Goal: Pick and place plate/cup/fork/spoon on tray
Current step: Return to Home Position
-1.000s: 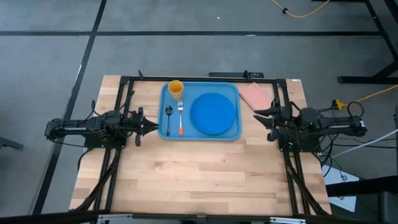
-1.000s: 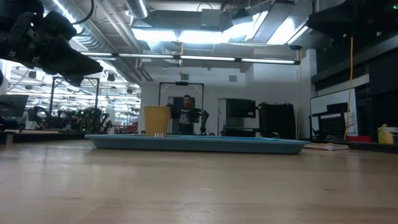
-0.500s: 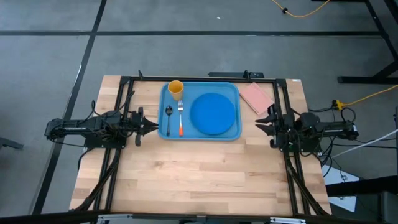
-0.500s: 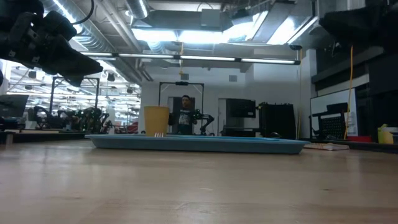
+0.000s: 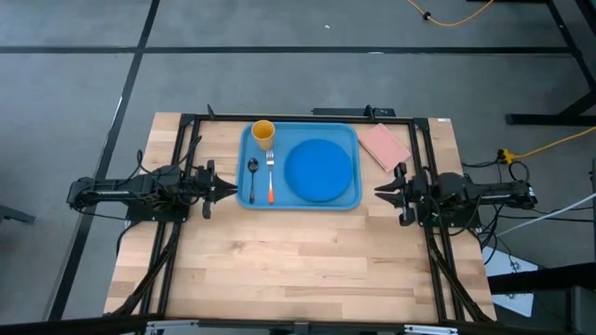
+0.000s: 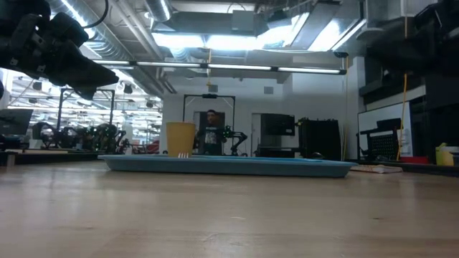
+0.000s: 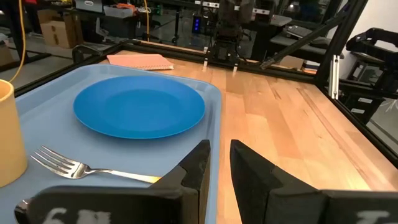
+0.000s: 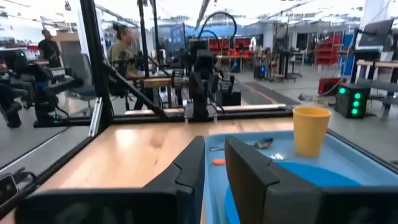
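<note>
The light-blue tray (image 5: 349,201) lies at the table's far middle. On it rest the round blue plate (image 5: 321,170), the yellow cup (image 5: 264,132) upright at the far left corner, the orange-handled fork (image 5: 270,177) and the dark spoon (image 5: 252,177). My left gripper (image 5: 223,186) hovers level just left of the tray, pointing at it; its fingers (image 7: 200,167) stand a narrow gap apart with nothing between them. My right gripper (image 5: 380,191) hovers level just right of the tray, also narrowly open and empty (image 8: 214,163).
A pink rectangular pad (image 5: 384,146) lies at the far right, beside the tray. Black frame rails (image 5: 191,140) run along both sides and the far edge. Bare wood fills the near half of the table (image 5: 298,261). People stand in the room beyond the table (image 6: 210,132).
My right gripper has sunk toward the table at the right side of the tray and levelled out, and its fingers have come closer together. The left arm and the things on the tray have stayed where they were.
</note>
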`<state>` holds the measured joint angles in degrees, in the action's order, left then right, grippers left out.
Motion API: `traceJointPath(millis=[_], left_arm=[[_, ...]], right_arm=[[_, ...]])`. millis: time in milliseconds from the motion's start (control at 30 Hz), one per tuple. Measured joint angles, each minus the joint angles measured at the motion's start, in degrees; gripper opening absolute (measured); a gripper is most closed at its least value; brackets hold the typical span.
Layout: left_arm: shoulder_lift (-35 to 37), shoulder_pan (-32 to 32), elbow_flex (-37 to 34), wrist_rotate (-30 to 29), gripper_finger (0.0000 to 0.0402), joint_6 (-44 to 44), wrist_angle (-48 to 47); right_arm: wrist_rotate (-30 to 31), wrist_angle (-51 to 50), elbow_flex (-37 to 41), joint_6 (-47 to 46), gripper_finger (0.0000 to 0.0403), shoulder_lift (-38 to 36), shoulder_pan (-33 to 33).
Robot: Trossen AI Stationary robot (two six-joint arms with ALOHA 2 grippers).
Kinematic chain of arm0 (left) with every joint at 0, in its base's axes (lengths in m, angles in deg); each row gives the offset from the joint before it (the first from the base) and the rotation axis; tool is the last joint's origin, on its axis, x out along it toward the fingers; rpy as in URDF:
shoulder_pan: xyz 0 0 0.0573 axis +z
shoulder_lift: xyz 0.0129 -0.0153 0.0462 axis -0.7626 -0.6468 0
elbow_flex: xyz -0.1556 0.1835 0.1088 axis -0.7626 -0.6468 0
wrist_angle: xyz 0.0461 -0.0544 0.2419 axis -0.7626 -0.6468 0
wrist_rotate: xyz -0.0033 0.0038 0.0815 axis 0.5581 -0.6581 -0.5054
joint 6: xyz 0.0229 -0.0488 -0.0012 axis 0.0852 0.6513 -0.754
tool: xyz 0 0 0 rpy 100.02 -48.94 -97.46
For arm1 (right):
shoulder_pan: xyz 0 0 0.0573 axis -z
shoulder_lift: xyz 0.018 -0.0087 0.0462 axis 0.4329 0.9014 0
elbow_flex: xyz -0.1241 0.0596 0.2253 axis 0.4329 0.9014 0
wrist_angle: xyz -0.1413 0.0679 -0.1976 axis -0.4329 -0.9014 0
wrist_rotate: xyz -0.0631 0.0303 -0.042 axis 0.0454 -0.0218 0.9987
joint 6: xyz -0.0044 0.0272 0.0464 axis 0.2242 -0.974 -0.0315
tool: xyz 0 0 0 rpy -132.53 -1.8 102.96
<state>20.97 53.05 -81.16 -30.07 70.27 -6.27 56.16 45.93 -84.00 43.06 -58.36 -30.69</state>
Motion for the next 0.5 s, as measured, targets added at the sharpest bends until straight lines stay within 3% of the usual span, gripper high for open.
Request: traceJointPath(millis=[400, 500], left_arm=[[0.0, 0.0, 0.0, 0.0, 0.0055, 0.0, 0.0], [0.0, 0.0, 0.0, 0.0, 0.0055, 0.0, 0.0]], right_arm=[[-0.5, -3.2, 0.0, 2.6, 0.0069, 0.5, 0.0], [-3.5, -3.7, 0.0, 2.9, 0.0069, 0.5, 0.0]])
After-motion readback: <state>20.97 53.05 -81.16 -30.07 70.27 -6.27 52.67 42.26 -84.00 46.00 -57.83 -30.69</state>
